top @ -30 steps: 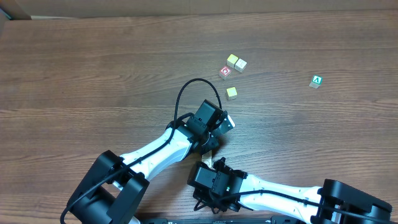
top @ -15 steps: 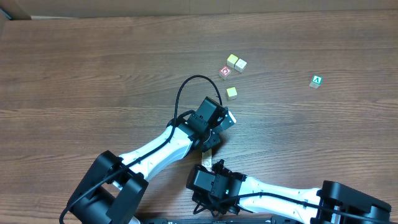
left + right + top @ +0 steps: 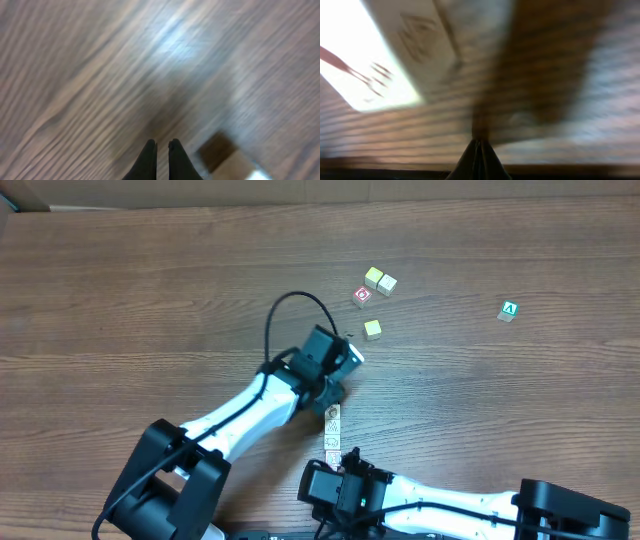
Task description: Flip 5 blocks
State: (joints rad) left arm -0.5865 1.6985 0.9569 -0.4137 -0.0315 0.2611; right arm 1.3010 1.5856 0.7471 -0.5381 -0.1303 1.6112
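Observation:
The blocks (image 3: 332,432) lie end to end in a short pale row on the wooden table, between my two grippers. My left gripper (image 3: 332,394) is just above the row's far end, shut and holding nothing. In the left wrist view its black fingers (image 3: 162,146) point at bare wood, and one pale block (image 3: 235,165) shows blurred at the lower right. My right gripper (image 3: 348,460) sits at the row's near end. The right wrist view has its fingers (image 3: 480,145) pressed together, with printed blocks (image 3: 395,60) close up at the upper left.
A yellow cube and a white cube touch each other at the back, and a third (image 3: 372,329) lies nearer. A cube with a red print (image 3: 362,296) sits beside them. A green "A" cube (image 3: 509,310) lies far right. The left arm's cable (image 3: 290,310) loops upward.
My left arm has swung up and to the left, uncovering the row of blocks. The right gripper has drawn back slightly toward the table's near edge.

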